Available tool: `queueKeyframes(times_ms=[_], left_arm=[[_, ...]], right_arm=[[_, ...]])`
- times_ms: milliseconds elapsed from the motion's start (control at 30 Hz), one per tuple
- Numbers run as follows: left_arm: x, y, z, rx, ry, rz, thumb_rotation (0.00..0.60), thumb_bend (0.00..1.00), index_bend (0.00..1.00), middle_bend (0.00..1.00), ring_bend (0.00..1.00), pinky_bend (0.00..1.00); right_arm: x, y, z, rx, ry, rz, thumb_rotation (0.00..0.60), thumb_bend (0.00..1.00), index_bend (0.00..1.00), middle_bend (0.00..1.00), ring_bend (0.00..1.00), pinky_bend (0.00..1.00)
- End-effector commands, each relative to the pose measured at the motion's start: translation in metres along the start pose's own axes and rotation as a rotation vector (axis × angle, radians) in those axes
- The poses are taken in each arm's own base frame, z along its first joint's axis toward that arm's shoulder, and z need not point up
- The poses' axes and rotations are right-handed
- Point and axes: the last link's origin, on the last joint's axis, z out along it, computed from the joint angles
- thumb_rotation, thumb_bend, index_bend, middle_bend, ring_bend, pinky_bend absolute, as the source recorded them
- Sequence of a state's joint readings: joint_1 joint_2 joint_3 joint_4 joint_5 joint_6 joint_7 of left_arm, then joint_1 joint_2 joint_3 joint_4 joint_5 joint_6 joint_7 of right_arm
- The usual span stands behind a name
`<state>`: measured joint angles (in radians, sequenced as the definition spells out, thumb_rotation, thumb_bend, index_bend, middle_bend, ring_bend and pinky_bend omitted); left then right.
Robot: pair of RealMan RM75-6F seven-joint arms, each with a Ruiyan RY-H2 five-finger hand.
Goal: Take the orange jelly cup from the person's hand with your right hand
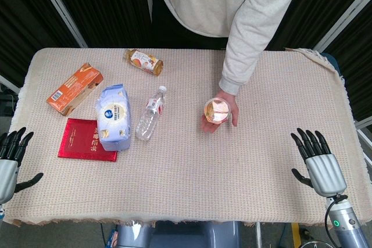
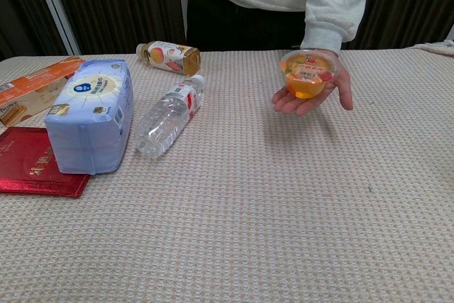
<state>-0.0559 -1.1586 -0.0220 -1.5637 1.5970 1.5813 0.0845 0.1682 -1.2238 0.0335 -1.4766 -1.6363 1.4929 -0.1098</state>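
An orange jelly cup [image 1: 217, 110] [image 2: 307, 74] rests upright in the person's open palm [image 1: 224, 119] [image 2: 312, 97], held a little above the table's middle. My right hand [image 1: 318, 162] is open at the table's near right edge, fingers spread and pointing away, well to the right of the cup. At the near left corner my left hand [image 1: 10, 156] is open too and holds nothing. Neither hand shows in the chest view.
A clear water bottle [image 1: 150, 114] [image 2: 169, 114] lies left of the cup. Further left are a blue-white packet [image 1: 113, 118] [image 2: 91, 115], a red booklet [image 1: 86, 139] [image 2: 32, 162], an orange box [image 1: 74, 88] [image 2: 32, 86] and a lying drink bottle [image 1: 143, 61] [image 2: 169, 57]. The person stands at the far edge.
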Motion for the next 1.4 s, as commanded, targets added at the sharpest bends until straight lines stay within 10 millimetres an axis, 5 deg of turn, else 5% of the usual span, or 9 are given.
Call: queueKeyframes(times_ms=[33,1033,1167,1400], left_arm=[[0.0,0.0,0.0,-0.001,0.002,0.001,0.6,0.08,0.0,0.0,0.0,0.0],[0.001,0.0,0.0,-0.002,0.008,0.003,0.6,0.08,0.0,0.0,0.0,0.0],[0.002,0.001,0.0,-0.008,0.012,0.001,0.6,0.08,0.0,0.0,0.0,0.0],[0.001,0.003,0.001,-0.015,0.015,-0.004,0.6,0.08,0.0,0.0,0.0,0.0]], right_arm=[[0.0,0.0,0.0,0.001,0.0,0.001,0.6,0.14,0.04,0.0,0.0,0.0],[0.002,-0.001,0.004,-0.021,-0.005,0.029,0.6,0.13,0.04,0.0,0.0,0.0],[0.006,-0.017,0.019,-0.014,-0.002,0.062,0.6,0.13,0.04,0.0,0.0,0.0],[0.03,-0.072,0.087,0.012,-0.091,0.136,0.6,0.13,0.05,0.0,0.0,0.0]])
